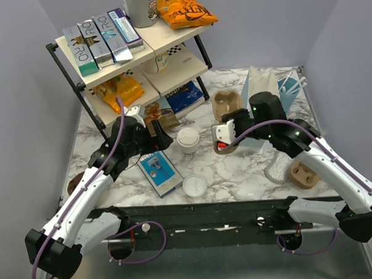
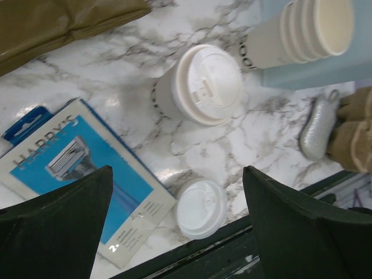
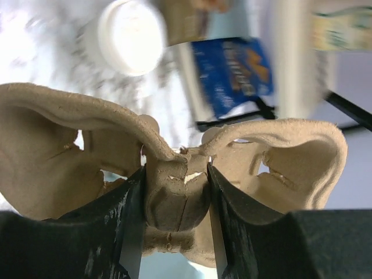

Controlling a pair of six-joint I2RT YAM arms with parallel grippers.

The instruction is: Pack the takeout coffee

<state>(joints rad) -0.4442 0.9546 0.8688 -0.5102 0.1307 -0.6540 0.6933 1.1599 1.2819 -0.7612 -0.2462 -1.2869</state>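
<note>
The takeout coffee (image 1: 188,139) (image 2: 200,86) (image 3: 129,36), a cream paper cup with a white sip lid, stands upright mid-table. My left gripper (image 1: 159,138) (image 2: 177,221) hovers just left of it, open and empty. My right gripper (image 1: 223,139) (image 3: 176,174) is just right of the cup. It is shut on the centre post of a brown pulp cup carrier (image 3: 174,200) (image 1: 224,149), and the carrier's two cup wells spread to either side of the jaws.
A loose white lid (image 1: 195,186) (image 2: 201,208) and a blue razor pack (image 1: 159,171) (image 2: 70,168) lie near the front edge. A stack of lidless cups (image 2: 302,32), a silver pouch (image 1: 277,166), other pulp carriers (image 1: 226,104) (image 1: 303,174) and a snack shelf (image 1: 133,61) surround them.
</note>
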